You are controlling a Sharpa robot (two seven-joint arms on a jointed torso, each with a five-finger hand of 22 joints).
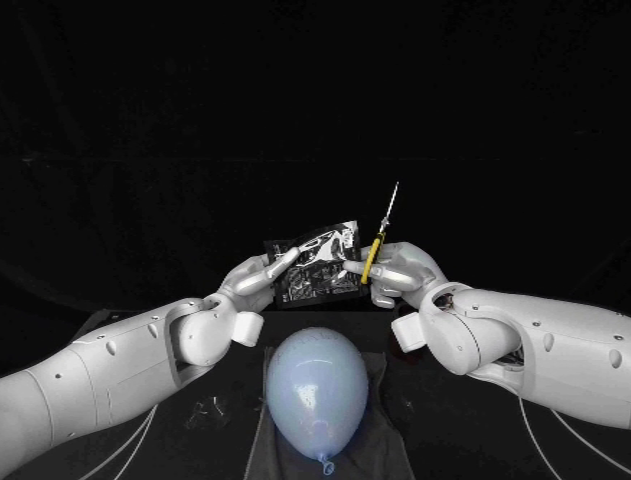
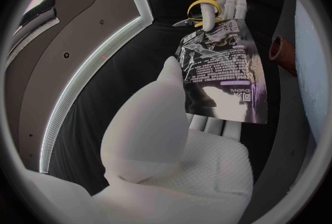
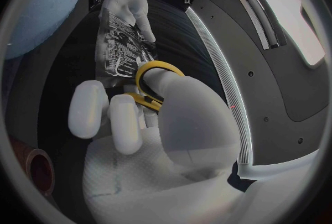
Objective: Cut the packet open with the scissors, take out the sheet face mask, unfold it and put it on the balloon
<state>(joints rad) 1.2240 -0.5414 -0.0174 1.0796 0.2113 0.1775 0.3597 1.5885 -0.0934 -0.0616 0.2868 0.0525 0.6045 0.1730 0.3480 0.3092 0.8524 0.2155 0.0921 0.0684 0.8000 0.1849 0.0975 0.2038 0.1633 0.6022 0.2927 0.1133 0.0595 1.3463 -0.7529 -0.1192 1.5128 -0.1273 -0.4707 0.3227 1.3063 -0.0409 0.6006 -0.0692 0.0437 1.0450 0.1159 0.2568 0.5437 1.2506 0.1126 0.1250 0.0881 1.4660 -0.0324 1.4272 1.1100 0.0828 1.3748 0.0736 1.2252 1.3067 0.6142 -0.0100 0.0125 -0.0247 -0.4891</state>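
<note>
Packet [image 1: 315,265] is held upright in the air beyond the balloon [image 1: 315,385], probably so that one edge is free for the blades.

Head view: the left hand [image 1: 250,280] is part open around the packet's side. The right hand [image 1: 402,272] grips the scissors [image 1: 377,245], blades pointing up, at the opposite edge, which it also holds.

Left wrist view: thumb and fingers are open around the packet [image 2: 221,74] near one end; the right hand holds the far end.

Right wrist view: a finger passes through the yellow loop of the scissors [image 3: 155,72]; the others curl beside it.
</note>
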